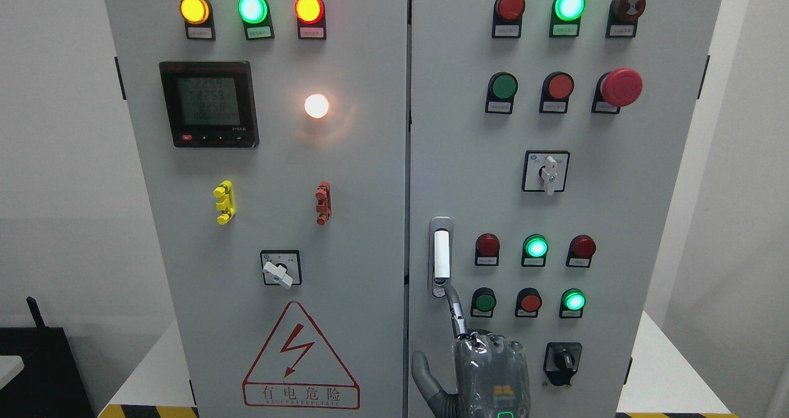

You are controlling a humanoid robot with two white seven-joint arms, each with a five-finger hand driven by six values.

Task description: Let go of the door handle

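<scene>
Faced a tall grey metal control cabinet with two doors, the left door (363, 233) and the right door (653, 221) both shut along the middle seam. Found the white bar-shaped door handle (441, 254) upright in its grey recessed frame, at the left edge of the right door, just right of the seam and below mid-height. Rose from the bottom edge, right of the middle, the grey-sleeved right hand (490, 368), back towards the camera. Reached up with one slim finger (455, 310), tip at the lower end of the handle (touching or a hair apart, could not tell). Splayed the thumb (422, 375) out to the left, clear of the handle. Closed on nothing; the other fingers were not clear enough to judge. Glowed just right of the handle a round green lamp (535, 246) between two dark red ones. Sat near the hand's right side a black rotary switch (562, 361). Showed on the left door a red triangular lightning warning sign (300, 359). Carried the cabinet on a white bench (669, 375).
</scene>
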